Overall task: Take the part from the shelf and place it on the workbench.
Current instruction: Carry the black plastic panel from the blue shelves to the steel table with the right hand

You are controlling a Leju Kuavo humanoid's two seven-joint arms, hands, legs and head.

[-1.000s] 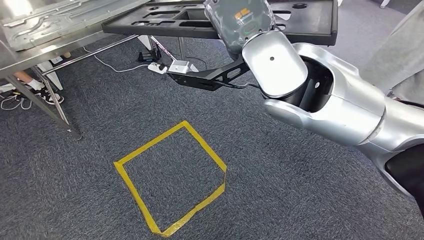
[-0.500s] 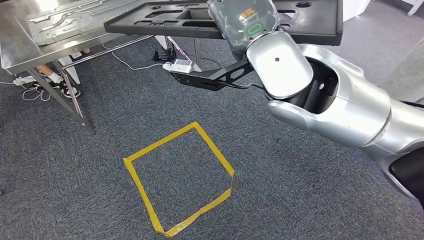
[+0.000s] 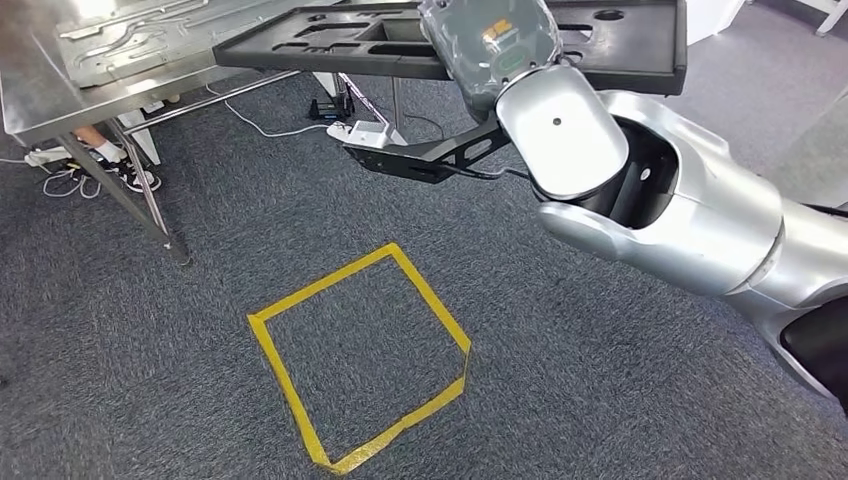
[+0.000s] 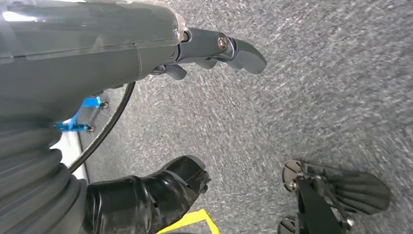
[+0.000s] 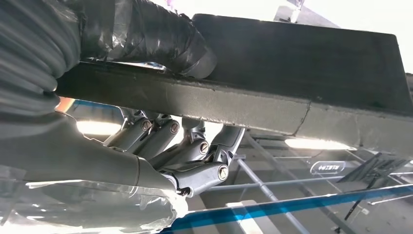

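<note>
The part (image 3: 300, 40) is a wide, flat black panel with moulded recesses, held level across the top of the head view. My right hand (image 3: 490, 40) grips its near edge under a clear plastic cover. In the right wrist view the thumb lies over the part (image 5: 292, 63) and the fingers (image 5: 190, 151) curl beneath it. The steel workbench (image 3: 40, 100) stands at the upper left, with the part's left end close to its long edge. My left hand (image 4: 97, 53) hangs over the carpet with its fingers (image 4: 243, 48) apart and nothing in them.
A yellow tape square (image 3: 360, 360) marks the grey carpet in front of me. A workbench leg (image 3: 140, 200) slants down at the left, with a person's shoes (image 3: 120, 170) behind it. A white power strip and cables (image 3: 360, 130) lie under the part.
The whole picture shifted right since a second ago, bringing more of the workbench into view. The part stays in my right hand. Little differs over the last half second.
</note>
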